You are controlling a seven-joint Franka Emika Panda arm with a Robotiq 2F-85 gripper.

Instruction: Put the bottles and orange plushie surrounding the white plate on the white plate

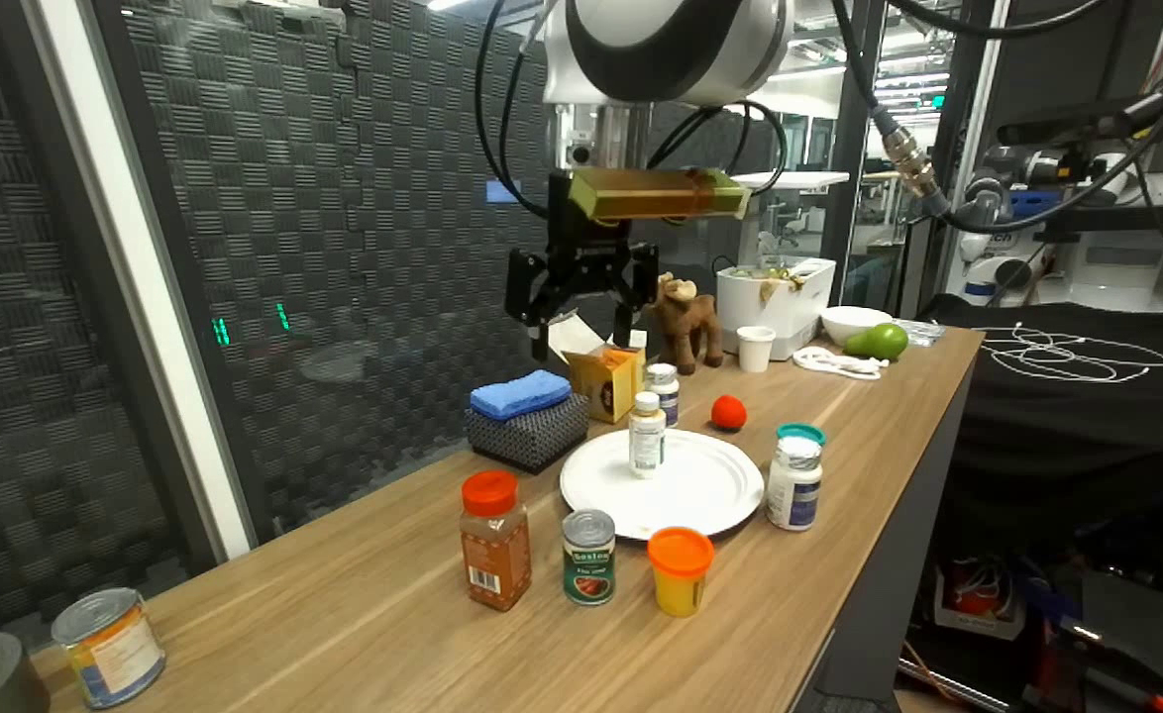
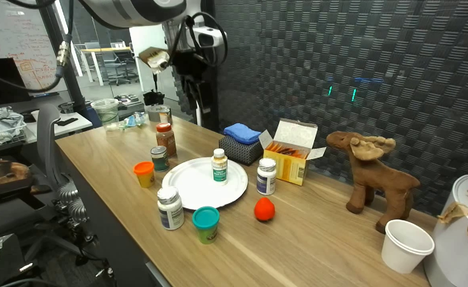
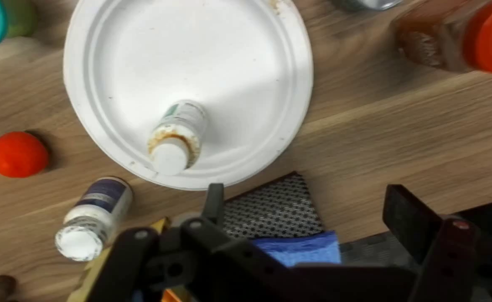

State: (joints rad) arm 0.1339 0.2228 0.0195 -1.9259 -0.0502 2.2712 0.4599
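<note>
The white plate (image 1: pixel 705 490) lies on the table. A small green-labelled bottle (image 2: pixel 219 167) stands upright on it; it also shows in the wrist view (image 3: pixel 183 126). Two white purple-labelled bottles stand off the plate: one (image 2: pixel 266 177) by the yellow box, one (image 2: pixel 171 209) by the table's front edge. The orange plushie (image 2: pixel 264 209) looks like a small orange-red ball on the table beside the plate; it also shows in the wrist view (image 3: pixel 19 154). A red-capped spice bottle (image 1: pixel 494 543) stands off the plate. My gripper (image 3: pixel 306 191) is open and empty, raised above the blue cloth's area.
A patterned box (image 1: pixel 532 436) with a blue cloth (image 1: pixel 520 394) and an open yellow box (image 2: pixel 286 165) stand along the wall. A green can (image 1: pixel 588 560), an orange-lidded tub (image 1: pixel 681 574) and a teal-lidded tub (image 2: pixel 206 227) stand round the plate. A brown toy moose (image 2: pixel 377 175) stands farther off.
</note>
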